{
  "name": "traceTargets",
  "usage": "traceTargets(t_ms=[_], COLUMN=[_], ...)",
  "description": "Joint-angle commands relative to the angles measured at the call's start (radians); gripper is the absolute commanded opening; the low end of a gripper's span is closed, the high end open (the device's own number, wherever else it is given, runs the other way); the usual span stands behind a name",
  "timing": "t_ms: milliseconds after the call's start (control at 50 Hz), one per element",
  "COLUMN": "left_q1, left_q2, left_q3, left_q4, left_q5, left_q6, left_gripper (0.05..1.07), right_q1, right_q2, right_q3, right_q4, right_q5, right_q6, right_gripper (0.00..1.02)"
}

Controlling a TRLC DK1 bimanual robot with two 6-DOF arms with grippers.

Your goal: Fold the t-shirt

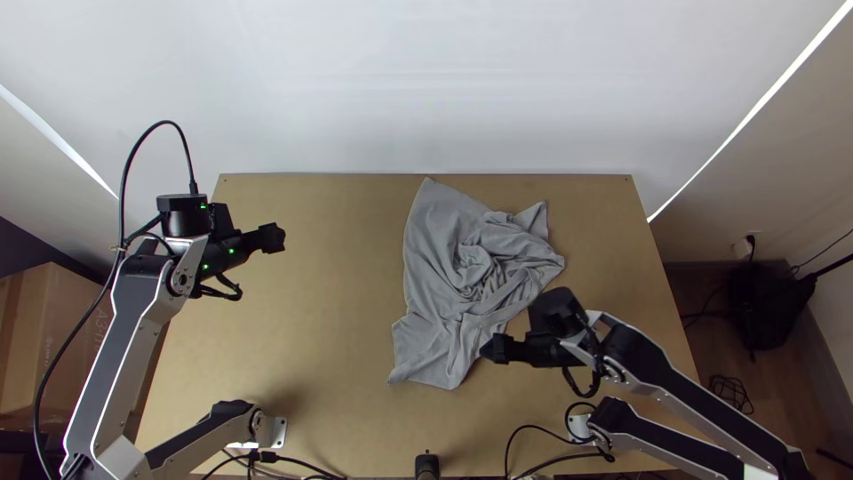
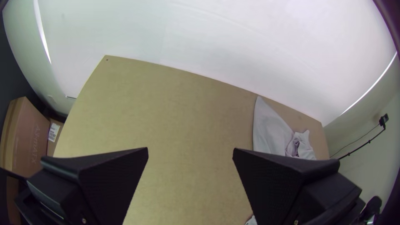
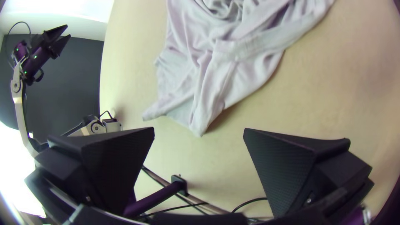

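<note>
Pale wall [image 1: 426, 89] rose behind the light wooden table [image 1: 302, 338], whose far edge I took as twelve o'clock. Just off the tabletop's middle, towards one o'clock, the grey t-shirt [image 1: 431, 249] lay loosely spread and badly rumpled, neither flat nor folded. I judged it light and soft, with thin cloth that would droop from any single hold and slide along the wood if dragged; nothing about it seemed fragile, though a careless pull could twist it tighter. At ten o'clock on the table, well apart from the shirt, my left gripper [image 2: 191, 148] had its fingers wide apart with nothing between them. My right gripper [image 3: 199, 128] was near the shirt's five o'clock side, its fingers likewise spread and holding nothing. Across the shirt's middle ran a swirl of folds [image 1: 474, 262], a poor place to grip, I thought, since several layers would come up together. Better holds seemed to be the smooth far corner [image 1: 428, 185] at its eleven o'clock and the near tip [image 1: 451, 380] around its seven, pinched shallowly and drawn apart to flatten the cloth before any fold.
</note>
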Motion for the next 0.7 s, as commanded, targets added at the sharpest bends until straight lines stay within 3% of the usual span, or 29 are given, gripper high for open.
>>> traceTargets(t_ms=[0,120,240,380,680], left_q1=[-0.003,-0.003,0.002,0.006,0.011], left_q2=[0.014,0.026,0.029,0.029,0.020], left_q3=[0.006,-0.002,0.001,0.015,-0.005], left_q4=[-0.009,-0.009,0.000,0.018,0.020], left_q5=[0.008,0.009,0.008,0.008,0.008], left_q6=[-0.031,-0.032,-0.065,-0.075,-0.068], left_gripper=[1.03,1.03,1.03,1.03,1.03], right_q1=[0.042,0.087,0.100,0.123,0.146], right_q2=[0.023,0.135,0.238,0.320,0.460], right_q3=[-0.022,-0.003,0.011,0.025,0.013], right_q4=[0.078,0.078,0.085,0.113,0.239], right_q5=[-0.049,-0.064,-0.143,-0.147,-0.152], right_q6=[0.167,0.178,0.218,0.186,0.166], right_gripper=[0.98,0.95,0.95,0.89,0.85])
